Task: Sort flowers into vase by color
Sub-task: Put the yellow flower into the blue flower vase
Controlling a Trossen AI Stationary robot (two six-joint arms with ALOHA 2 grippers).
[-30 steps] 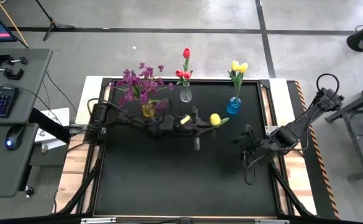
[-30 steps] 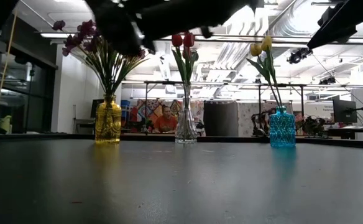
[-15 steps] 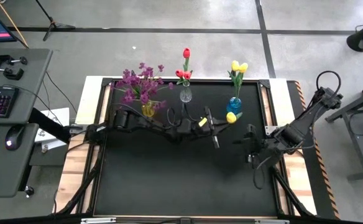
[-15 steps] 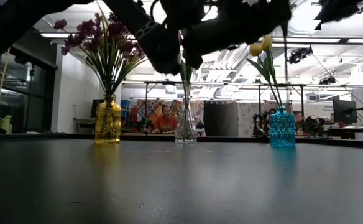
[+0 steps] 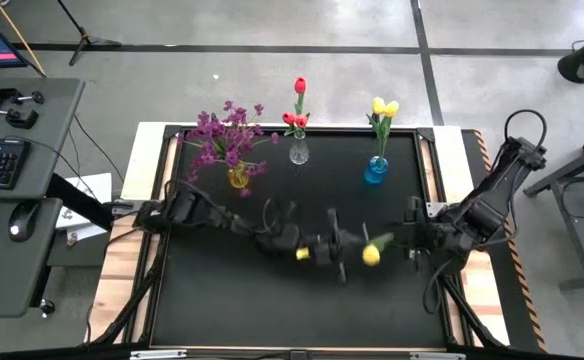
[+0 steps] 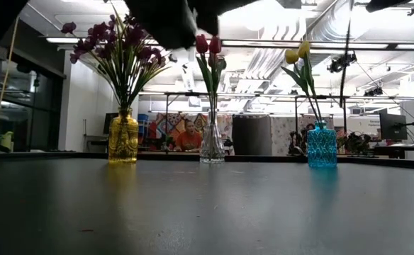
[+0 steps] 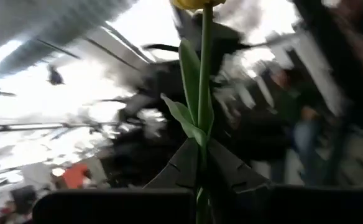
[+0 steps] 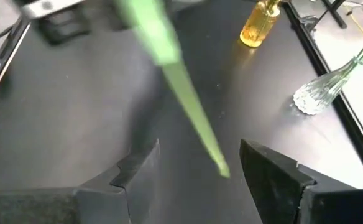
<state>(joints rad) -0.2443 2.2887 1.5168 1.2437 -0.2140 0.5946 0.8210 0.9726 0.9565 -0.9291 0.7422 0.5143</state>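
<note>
Along the far edge of the black table [image 5: 222, 300], a yellow glass vase [image 6: 123, 139] at the left was filled with bushy purple sprays [image 6: 118, 53], a clear glass vase [image 6: 212, 144] in the middle with red tulips [image 6: 208, 45], and a blue glass vase [image 6: 322, 145] at the right with two yellow tulips [image 6: 297, 52]. A further yellow tulip [image 5: 371, 254] was held above the table's middle-right, its stem clamped between the closed fingers of the left gripper [image 7: 201, 163] and its long axis roughly upright, the bloom pointing up. The left arm was stretched low from the left edge towards the centre, while the right gripper [image 8: 197, 165] was held open just right of the bloom, the green stem tip [image 8: 194, 127] lying between its spread fingers.
</note>
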